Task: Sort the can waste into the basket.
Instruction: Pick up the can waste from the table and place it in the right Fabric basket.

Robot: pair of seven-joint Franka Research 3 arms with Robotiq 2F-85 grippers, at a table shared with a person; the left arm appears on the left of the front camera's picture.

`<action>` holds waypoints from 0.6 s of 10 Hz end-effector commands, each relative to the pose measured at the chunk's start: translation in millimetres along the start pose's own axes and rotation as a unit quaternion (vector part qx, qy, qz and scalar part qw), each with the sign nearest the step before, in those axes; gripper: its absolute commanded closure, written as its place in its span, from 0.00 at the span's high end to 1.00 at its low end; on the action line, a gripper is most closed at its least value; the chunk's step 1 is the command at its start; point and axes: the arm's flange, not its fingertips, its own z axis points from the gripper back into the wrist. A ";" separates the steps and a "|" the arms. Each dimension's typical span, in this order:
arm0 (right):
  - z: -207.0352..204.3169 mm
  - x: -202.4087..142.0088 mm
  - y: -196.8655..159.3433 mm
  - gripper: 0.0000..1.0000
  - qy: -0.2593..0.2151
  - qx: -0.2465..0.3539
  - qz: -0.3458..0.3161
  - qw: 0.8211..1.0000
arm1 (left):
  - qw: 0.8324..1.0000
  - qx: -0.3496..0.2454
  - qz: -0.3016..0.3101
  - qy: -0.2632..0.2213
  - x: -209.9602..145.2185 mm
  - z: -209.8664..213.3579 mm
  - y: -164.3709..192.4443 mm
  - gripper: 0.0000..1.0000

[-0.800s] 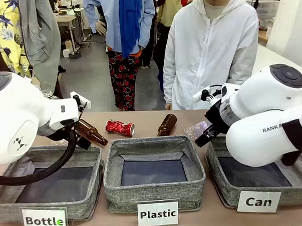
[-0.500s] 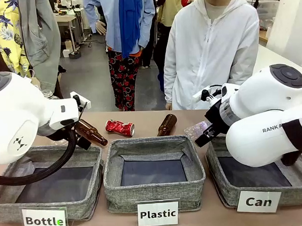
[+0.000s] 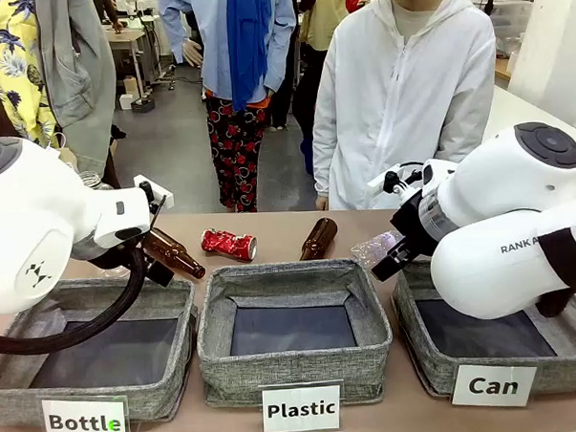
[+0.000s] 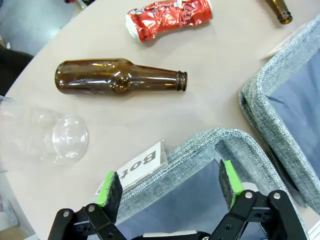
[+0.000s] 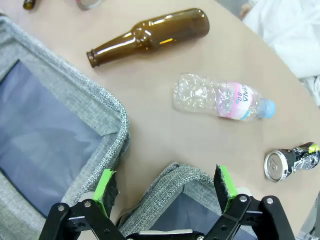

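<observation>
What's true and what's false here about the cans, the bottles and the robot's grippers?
1. The crushed shiny red can lies on the table. True.
2. The grey woven basket labelled "Can" holds the crushed black can with green and white markings. False: that can lies on the table.
3. The left gripper is shut on a brown glass bottle. False: it is open and empty; the bottle lies on the table.
4. The right gripper is open. True.
5. The clear plastic bottle lies on its side. True.
</observation>
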 end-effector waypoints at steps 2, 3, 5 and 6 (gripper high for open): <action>2.0 14.5 6.5 1.00 0.009 0.027 0.023 0.999 | 1.000 0.000 0.000 0.000 0.0 0.0 0.0 1.00; 19.7 24.1 4.0 1.00 0.008 0.050 0.015 0.999 | 1.000 -0.003 0.006 -0.001 0.4 23.8 5.1 1.00; 76.7 24.7 -7.5 1.00 0.027 0.101 -0.038 0.994 | 0.995 -0.073 0.067 -0.016 -8.5 96.9 -4.1 1.00; 113.7 19.2 -14.3 1.00 0.025 0.167 -0.085 0.982 | 0.987 -0.149 0.068 -0.004 -21.9 140.5 -12.8 1.00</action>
